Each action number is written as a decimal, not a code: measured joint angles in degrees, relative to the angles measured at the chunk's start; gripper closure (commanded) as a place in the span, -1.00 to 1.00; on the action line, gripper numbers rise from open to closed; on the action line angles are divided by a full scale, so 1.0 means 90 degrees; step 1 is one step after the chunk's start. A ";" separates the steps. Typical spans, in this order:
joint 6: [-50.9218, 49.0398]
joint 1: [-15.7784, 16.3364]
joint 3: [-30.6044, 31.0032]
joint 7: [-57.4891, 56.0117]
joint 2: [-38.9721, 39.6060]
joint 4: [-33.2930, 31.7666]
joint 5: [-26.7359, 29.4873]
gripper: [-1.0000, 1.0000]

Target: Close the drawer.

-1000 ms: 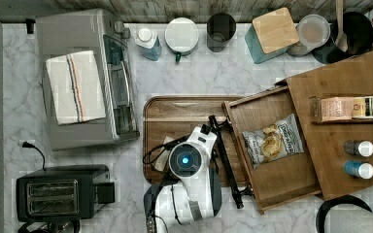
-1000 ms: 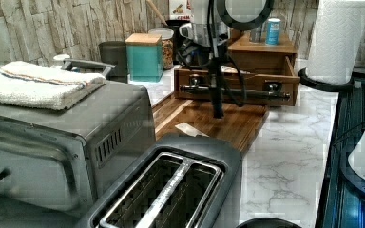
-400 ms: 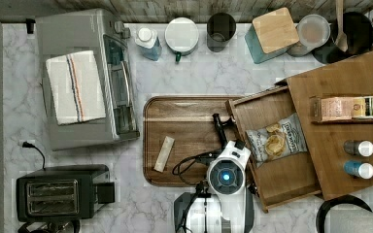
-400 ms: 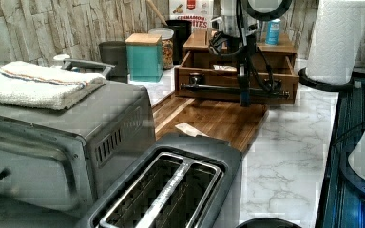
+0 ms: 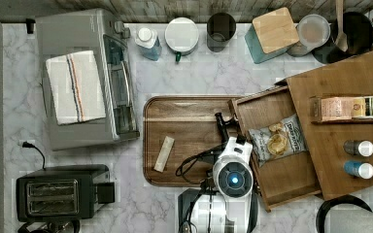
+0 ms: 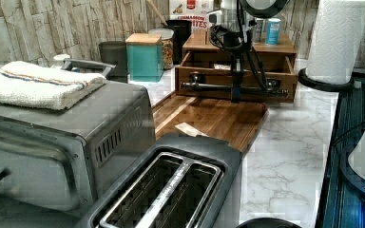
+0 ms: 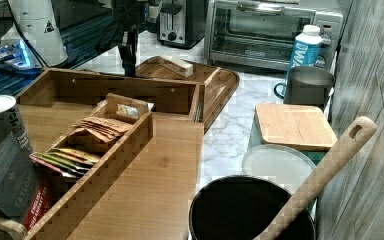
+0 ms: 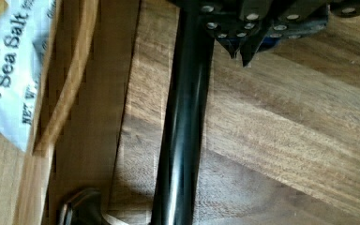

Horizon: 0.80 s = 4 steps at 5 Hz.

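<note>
The drawer (image 5: 278,177) stands pulled out of the wooden organizer (image 5: 337,141) over the tray's (image 5: 175,109) edge, snack bag (image 5: 278,141) inside; the gripper (image 6: 235,95) hangs just before its front handle, jaw state I cannot tell; next, a straight push inward

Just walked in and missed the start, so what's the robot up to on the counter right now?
The arm's hand sits right at the front of the open wooden drawer, over the edge of the serving tray. The drawer is pulled well out of its organizer box, with a chip bag lying inside. It isn't closed yet.
</note>
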 measured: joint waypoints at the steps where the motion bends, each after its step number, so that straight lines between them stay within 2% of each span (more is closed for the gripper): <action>1: -0.0037 -0.0028 -0.0007 0.0000 0.0166 0.0124 0.0017 1.00; 2: -0.0351 -0.0084 -0.0007 0.0000 0.0317 0.0385 -0.0342 1.00; 3: -0.0395 -0.0092 -0.0191 -0.0311 0.0496 0.0622 -0.0371 1.00; 4: -0.0155 -0.0077 -0.0593 -0.1529 0.0775 0.0870 0.0295 1.00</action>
